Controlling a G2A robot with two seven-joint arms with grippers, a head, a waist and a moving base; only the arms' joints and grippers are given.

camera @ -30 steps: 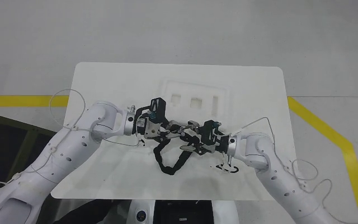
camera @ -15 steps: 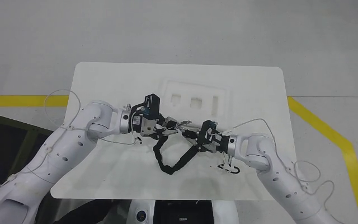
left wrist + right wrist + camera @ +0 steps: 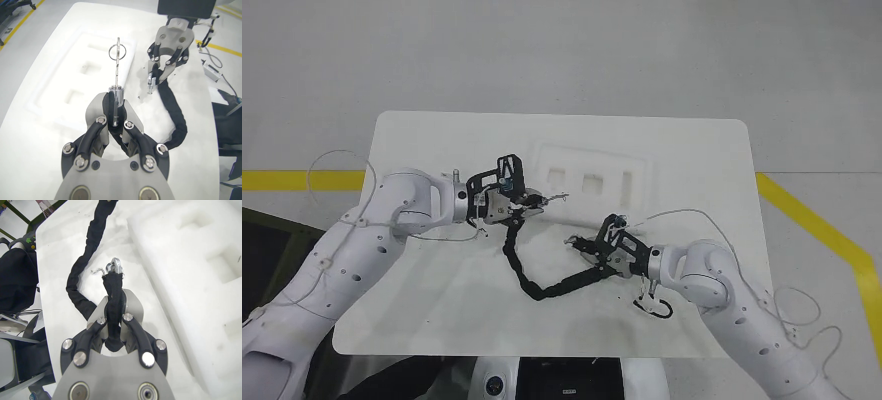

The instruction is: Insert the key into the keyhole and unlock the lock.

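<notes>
Left pincer (image 3: 115, 106) clamps lock cylinder (image 3: 116, 93), key (image 3: 117, 72) seated | right pincer (image 3: 117, 300) clamps sleeved chain (image 3: 90, 247) | cylinder looks rigid, slick; chain limp, probably heavy: hold near ends.

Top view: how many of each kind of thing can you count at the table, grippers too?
Grippers: 2, the left gripper and the right gripper
Chain lock in a black sleeve: 1
Key, stuck in the lock: 1
White foam tray: 1
Total: 5
</notes>
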